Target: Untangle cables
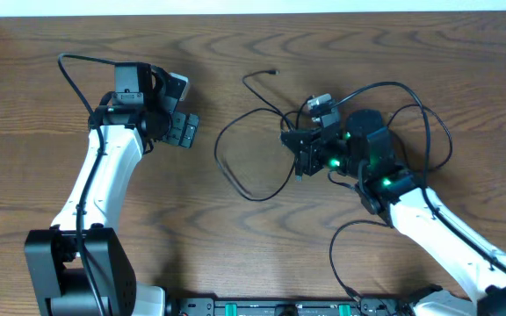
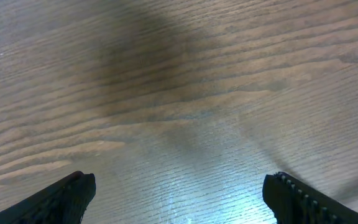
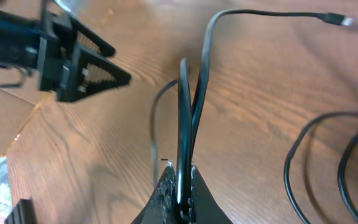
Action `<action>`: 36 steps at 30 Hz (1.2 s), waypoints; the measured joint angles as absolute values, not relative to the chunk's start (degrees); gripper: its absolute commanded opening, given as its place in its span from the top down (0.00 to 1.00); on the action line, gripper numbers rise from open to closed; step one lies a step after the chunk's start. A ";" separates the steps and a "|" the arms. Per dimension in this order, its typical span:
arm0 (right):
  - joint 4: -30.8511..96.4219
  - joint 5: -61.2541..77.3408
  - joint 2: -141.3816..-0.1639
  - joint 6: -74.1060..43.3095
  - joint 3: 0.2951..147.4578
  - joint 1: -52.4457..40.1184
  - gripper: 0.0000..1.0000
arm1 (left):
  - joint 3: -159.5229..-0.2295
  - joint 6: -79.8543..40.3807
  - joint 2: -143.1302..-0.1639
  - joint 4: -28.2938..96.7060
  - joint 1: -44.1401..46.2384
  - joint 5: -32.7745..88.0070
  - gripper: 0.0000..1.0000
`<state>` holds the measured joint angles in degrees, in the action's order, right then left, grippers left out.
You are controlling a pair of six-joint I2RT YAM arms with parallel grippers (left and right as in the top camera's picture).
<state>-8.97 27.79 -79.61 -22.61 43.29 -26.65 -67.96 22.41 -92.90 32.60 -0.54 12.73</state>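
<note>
Thin black cables lie tangled at the table's middle right. One black cable loops out to the left, with a plug end at the back. More black loops lie around the right arm. My right gripper is shut on a doubled black cable, which rises from the jaws toward a plug end. My left gripper is open and empty, over bare wood to the left of the cables.
The wooden table has its back edge at the top and a dark rail along the front edge. The left arm's own black wire arcs at the back left. The left gripper shows in the right wrist view.
</note>
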 measured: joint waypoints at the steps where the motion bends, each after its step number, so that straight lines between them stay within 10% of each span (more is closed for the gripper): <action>1: -8.88 27.42 -79.31 -22.59 43.29 -26.65 0.99 | -67.96 22.41 -92.90 32.60 -0.54 12.73 0.09; 36: -19.22 -0.12 -81.87 -18.98 47.16 16.05 0.99 | -67.96 22.26 -92.90 32.60 -0.54 12.73 0.09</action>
